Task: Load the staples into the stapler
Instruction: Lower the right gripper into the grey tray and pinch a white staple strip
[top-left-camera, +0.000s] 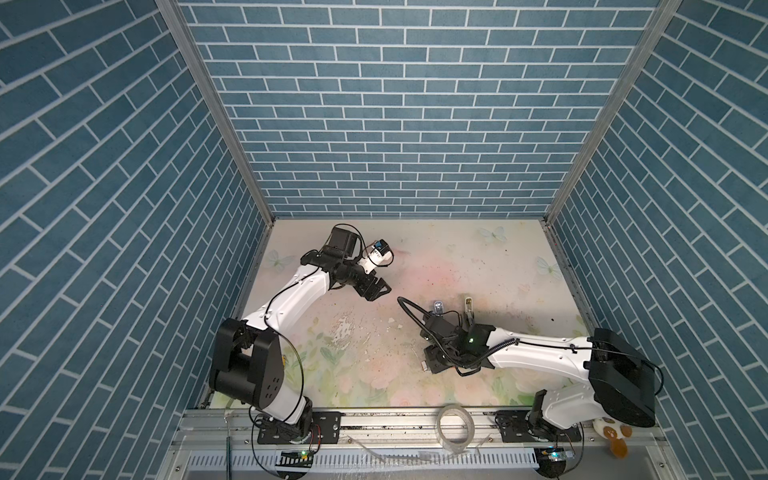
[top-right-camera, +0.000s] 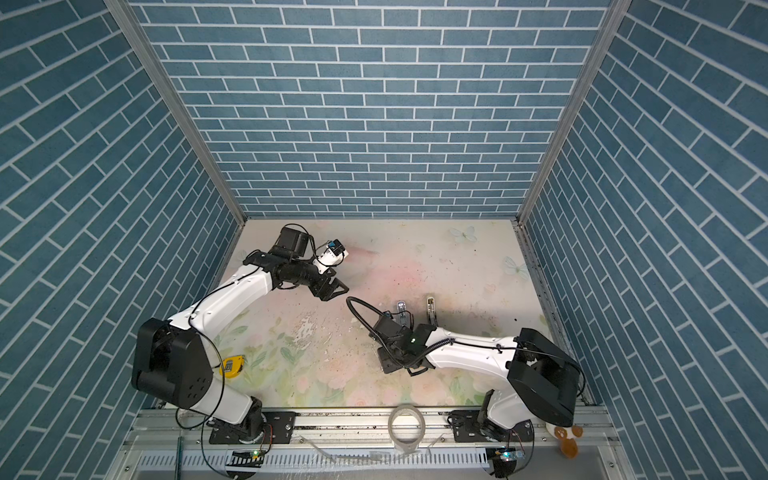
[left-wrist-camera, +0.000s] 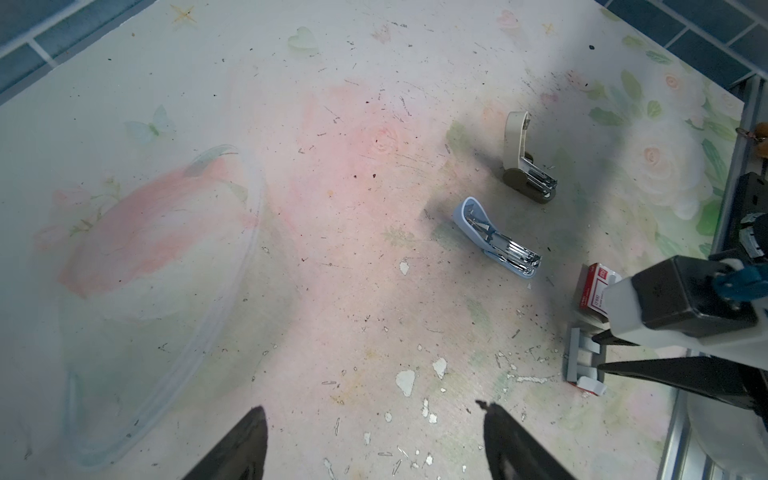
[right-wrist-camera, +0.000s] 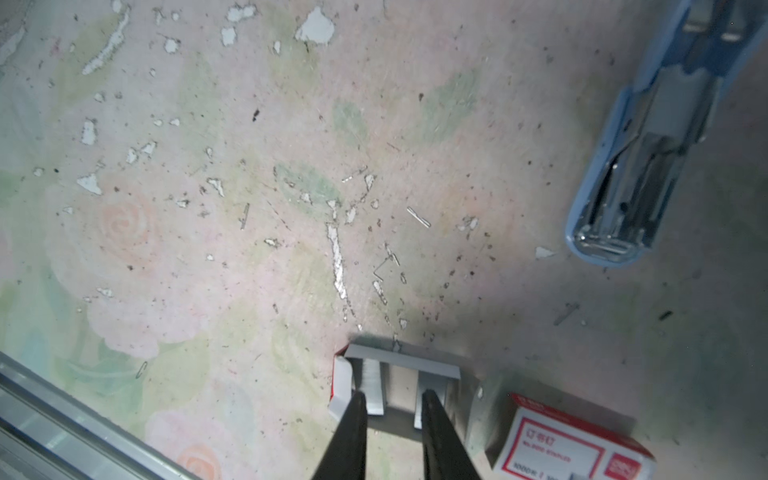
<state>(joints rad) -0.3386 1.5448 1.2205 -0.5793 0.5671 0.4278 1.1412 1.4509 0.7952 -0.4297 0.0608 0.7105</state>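
We note the left gripper (left-wrist-camera: 374, 446) wide open, empty, over open table (left-wrist-camera: 332, 249); the right gripper (right-wrist-camera: 394, 397) narrowed inside the tray (right-wrist-camera: 405, 359) among the staples (right-wrist-camera: 372, 388), hold uncertain, blue stapler (right-wrist-camera: 648, 166) well apart.

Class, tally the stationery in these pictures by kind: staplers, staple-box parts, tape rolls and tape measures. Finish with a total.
Staplers: 2, the blue stapler and the beige stapler
Staple-box parts: 2, the red-and-white sleeve and the open tray
Tape rolls: 1, the clear tape roll
Tape measures: 1, the yellow tape measure
Total: 6
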